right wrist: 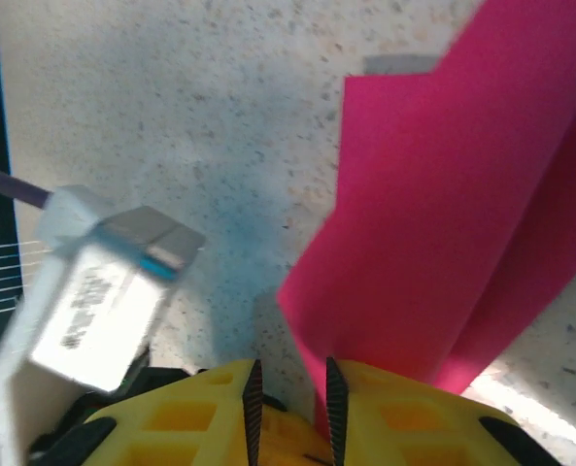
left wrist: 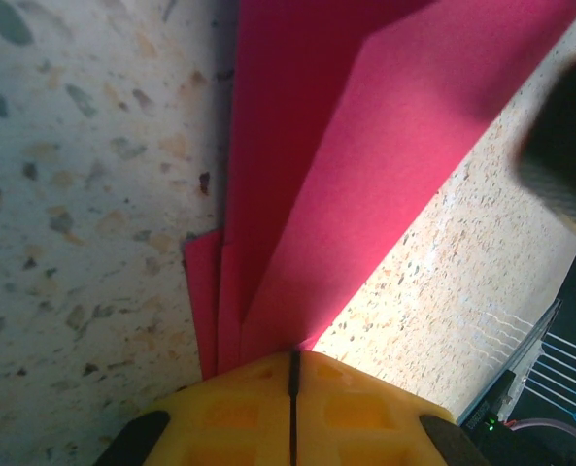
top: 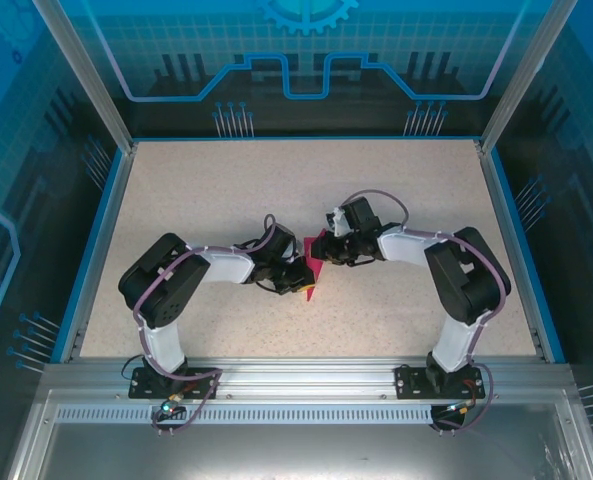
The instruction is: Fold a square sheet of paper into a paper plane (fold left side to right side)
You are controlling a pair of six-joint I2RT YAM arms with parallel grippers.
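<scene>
The magenta-pink paper lies folded in several layers between my two grippers at the middle of the table. In the left wrist view the paper fans away from my left gripper, whose yellow jaws are shut on its near tip. My left gripper sits at the paper's near end. My right gripper is at the far end. Seen from the right wrist, a raised flap of the paper drops into the gap of my right gripper, which is open, the flap's edge lying against the right finger.
The speckled beige table is bounded by a blue rim and glass walls. The left arm's white camera housing hangs close on the left of the right wrist view. A dark blurred part of the right arm shows at the left wrist view's right edge.
</scene>
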